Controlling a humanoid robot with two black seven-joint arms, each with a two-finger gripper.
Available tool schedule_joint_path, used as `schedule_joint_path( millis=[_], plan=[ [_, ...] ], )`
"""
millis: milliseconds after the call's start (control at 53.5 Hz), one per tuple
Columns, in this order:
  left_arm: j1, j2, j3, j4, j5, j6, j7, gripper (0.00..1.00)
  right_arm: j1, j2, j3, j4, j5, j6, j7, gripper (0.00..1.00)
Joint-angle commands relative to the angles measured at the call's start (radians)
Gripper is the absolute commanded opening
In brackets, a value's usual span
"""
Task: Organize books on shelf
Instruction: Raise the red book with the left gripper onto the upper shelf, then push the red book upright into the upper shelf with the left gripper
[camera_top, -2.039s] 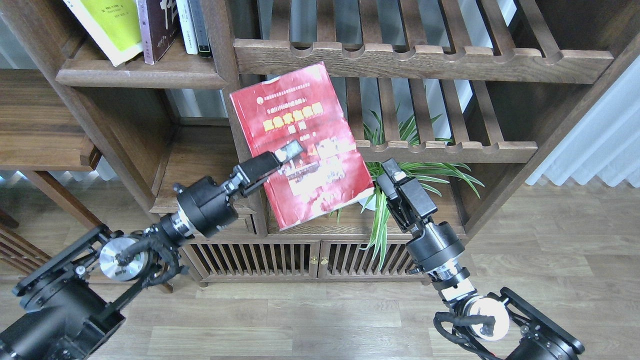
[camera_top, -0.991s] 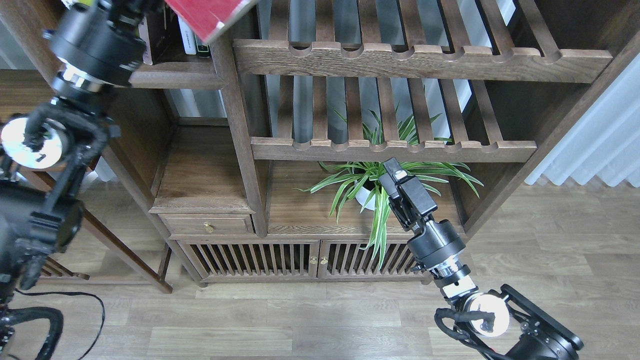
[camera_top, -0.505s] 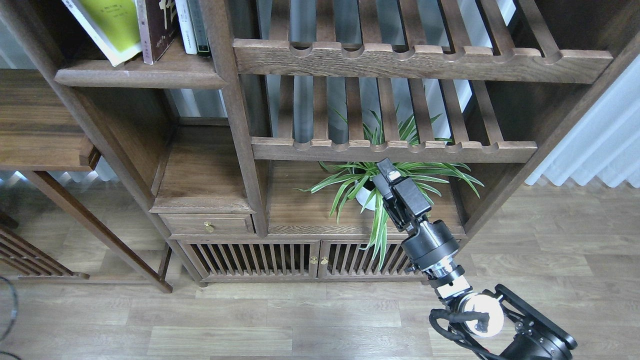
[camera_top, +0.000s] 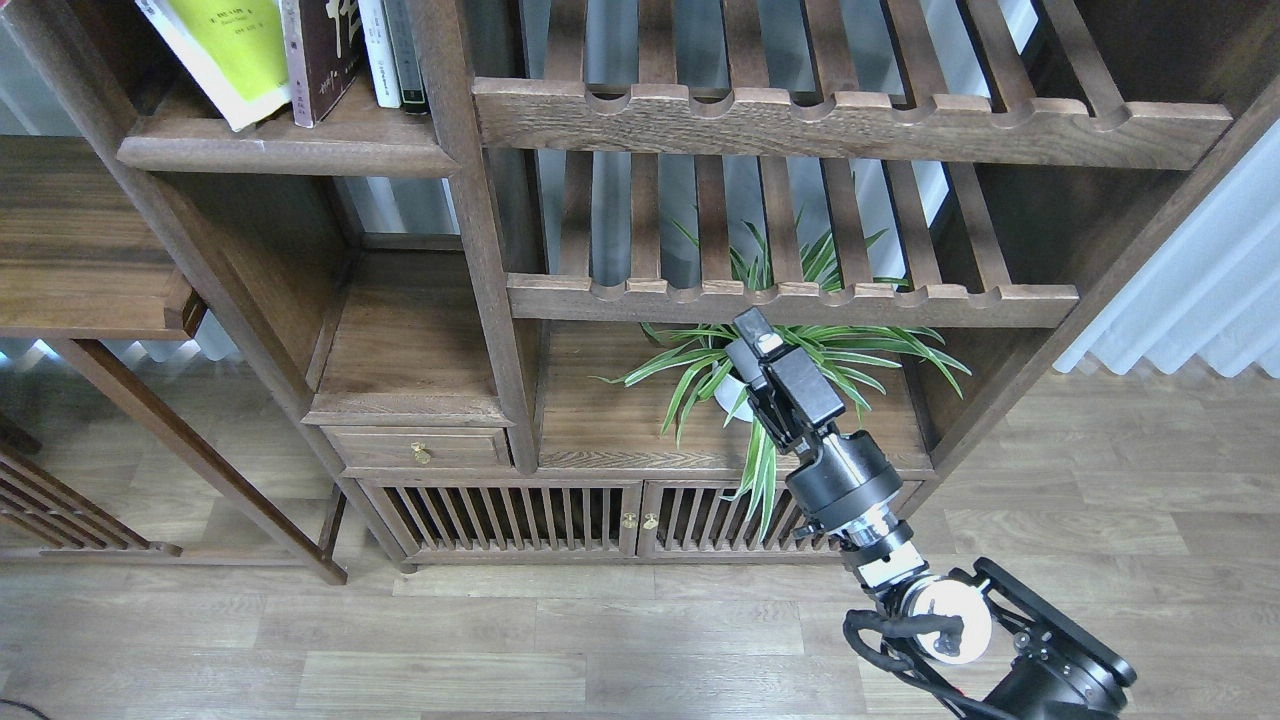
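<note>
The yellow-green book (camera_top: 235, 50) leans to the left at the top left on the flat dark-brown shelf (camera_top: 290, 155). The dark maroon book (camera_top: 325, 50) stands against its right side. The red book is out of view. My left arm and gripper are out of view. My right gripper (camera_top: 750, 335) points up in front of the plant, below the lower slatted rack and far from the books. Its fingers are seen edge-on, so I cannot tell them apart. It holds nothing that I can see.
Thin white (camera_top: 378, 55) and dark-green (camera_top: 403, 55) books stand right of the maroon one against the post (camera_top: 480, 230). Two slatted racks (camera_top: 790, 300) span the right bay. A potted spider plant (camera_top: 730, 390) stands on the cabinet top (camera_top: 600, 420). A side table (camera_top: 80, 260) is at left.
My left arm lifted the red book up past the shelf and both have left the view. My right arm has drifted a little to the left.
</note>
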Motion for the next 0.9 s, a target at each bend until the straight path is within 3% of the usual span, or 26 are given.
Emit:
schedule_joint_path(
  millis=[0,430,879],
  plan=[
    [0.009,-0.005,-0.047,0.000,0.071,0.000,0.002,0.00,0.000,0.003,-0.021,-0.001,0.000,0.000,0.000,0.79],
    [0.046,-0.270,-0.064,-0.002,0.410,0.000,0.003,0.00,-0.006,0.017,-0.074,0.001,-0.002,0.000,0.000,0.79],
    [0.034,-0.284,-0.058,0.000,0.537,0.000,-0.007,0.00,-0.011,0.004,-0.073,-0.001,-0.002,0.000,0.000,0.79]
  ],
)
